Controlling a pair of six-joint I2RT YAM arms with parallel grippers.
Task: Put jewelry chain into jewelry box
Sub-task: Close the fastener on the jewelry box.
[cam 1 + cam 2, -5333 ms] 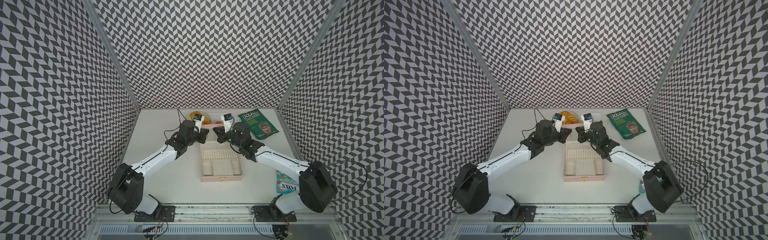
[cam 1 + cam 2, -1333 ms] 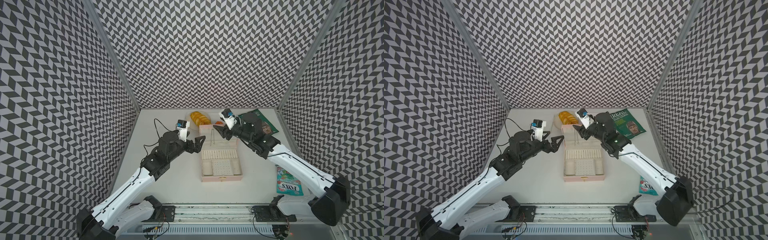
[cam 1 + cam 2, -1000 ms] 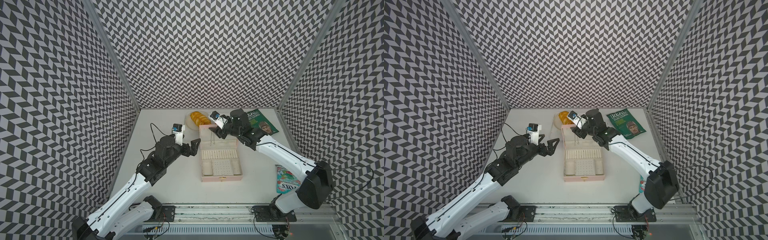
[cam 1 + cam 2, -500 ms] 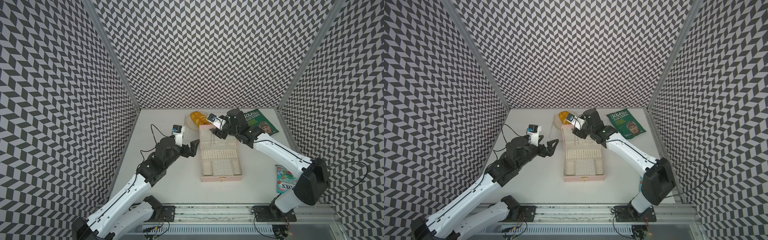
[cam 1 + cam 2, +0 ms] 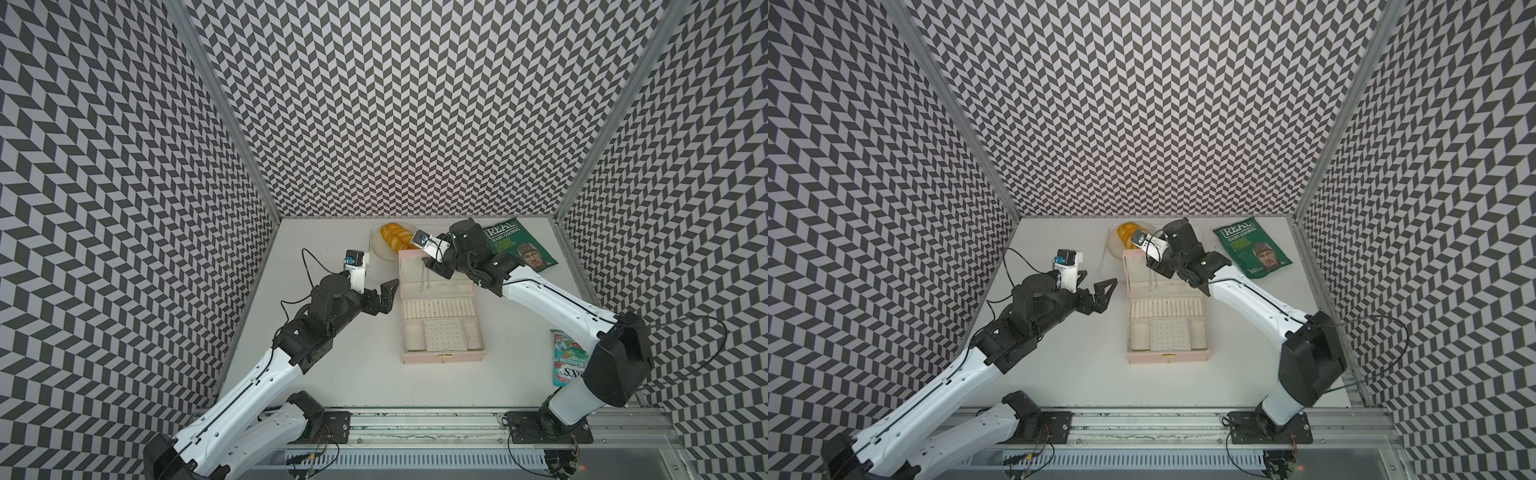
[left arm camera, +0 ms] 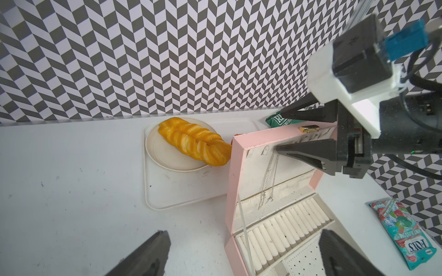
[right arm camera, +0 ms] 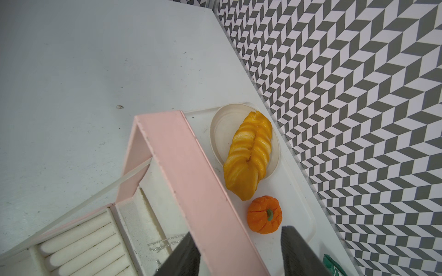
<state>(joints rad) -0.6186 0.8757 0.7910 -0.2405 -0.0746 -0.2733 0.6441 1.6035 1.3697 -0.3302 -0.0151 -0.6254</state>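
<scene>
Left wrist view: the jewelry box (image 6: 235, 172) stands open, lid upright, probably to expose its hooks. The left gripper (image 6: 243, 231) hovers beside it, wide open, empty. The right gripper (image 6: 278, 131) straddles the lid rim, jaws half apart, gripping nothing, by the jewelry chain (image 6: 269, 176) hanging there.

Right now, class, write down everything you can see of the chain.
The chain is a very thin, silvery necklace. It is looped double and hangs limp from a small hook inside the raised lid of the box. Its strands lie against the cream lining, with a tiny pendant near the low end. One finger of the right end effector points close beside the hook. Whether it touches the chain cannot be told.
</scene>
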